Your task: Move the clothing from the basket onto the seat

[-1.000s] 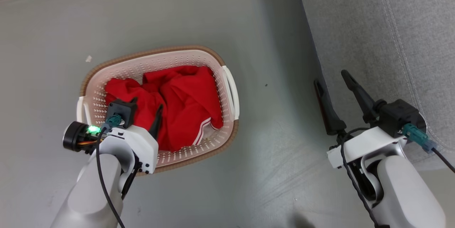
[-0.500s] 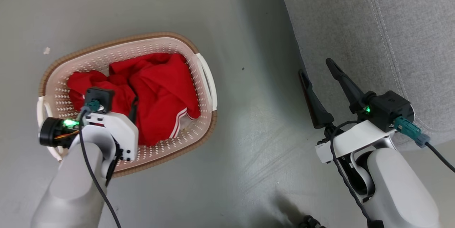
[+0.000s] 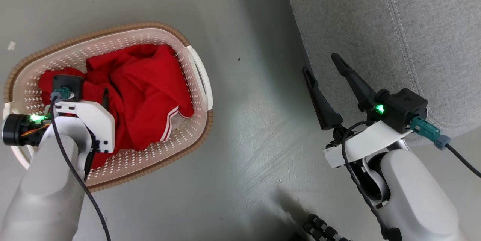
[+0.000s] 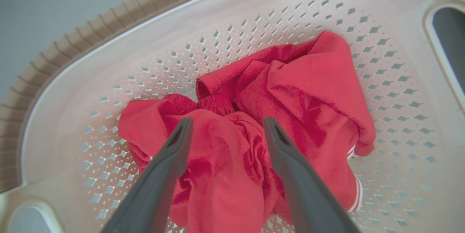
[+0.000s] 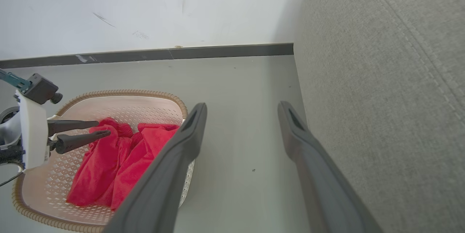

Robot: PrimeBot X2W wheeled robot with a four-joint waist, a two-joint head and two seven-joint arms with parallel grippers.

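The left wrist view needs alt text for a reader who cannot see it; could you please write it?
The open left gripper points at crumpled red clothing lying in the cream perforated basket with a brown rim. White stripe trim shows at one hem.

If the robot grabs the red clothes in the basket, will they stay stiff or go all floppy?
Probably floppy: the red clothes lie crumpled in soft folds, so they should droop. They look thin, so likely light. A dangling part might drag on the basket rim.
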